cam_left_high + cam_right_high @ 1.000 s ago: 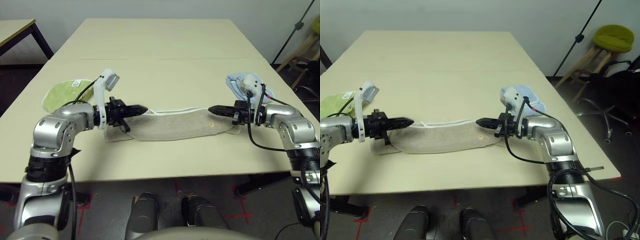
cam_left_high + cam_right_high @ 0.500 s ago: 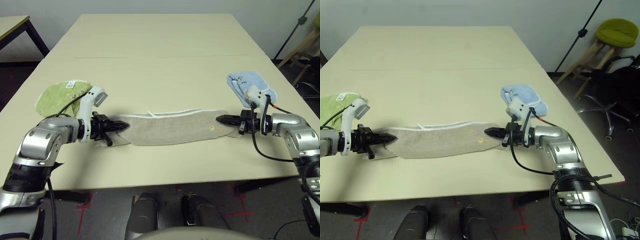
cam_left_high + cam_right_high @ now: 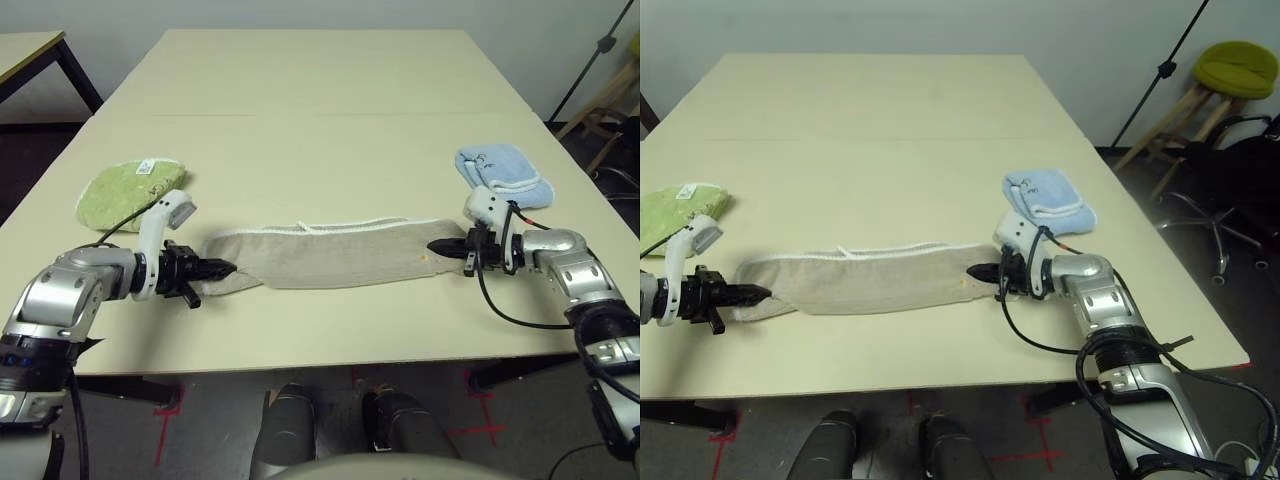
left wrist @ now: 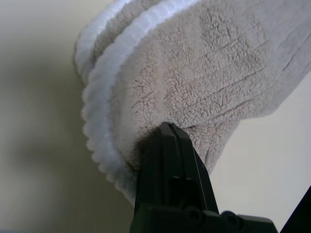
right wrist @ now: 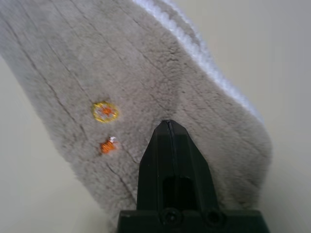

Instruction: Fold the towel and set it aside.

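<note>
The beige-grey towel [image 3: 330, 258] lies on the table as a long narrow strip, folded lengthwise, its white edging along the far side. My left gripper [image 3: 226, 268] is shut at the strip's left end. In the left wrist view its tips [image 4: 169, 127] dig into puckered terry by the white edge. At the right end my right gripper [image 3: 433, 247] is shut, with its tips [image 5: 167, 124] on the cloth beside a small yellow and orange embroidered mark [image 5: 105, 112]. Both grippers sit low at table height, pointing inward at each other.
A folded green cloth [image 3: 125, 190] lies behind my left arm. Just behind my right gripper sits a folded light blue cloth [image 3: 500, 170]. The table's front edge [image 3: 330, 362] runs close below the towel. A stool [image 3: 1230, 70] and a stand's legs are off to the right.
Both grippers have come down from above the table to its surface and moved apart. The towel, lying flat below them before, still lies flat and about as long.
</note>
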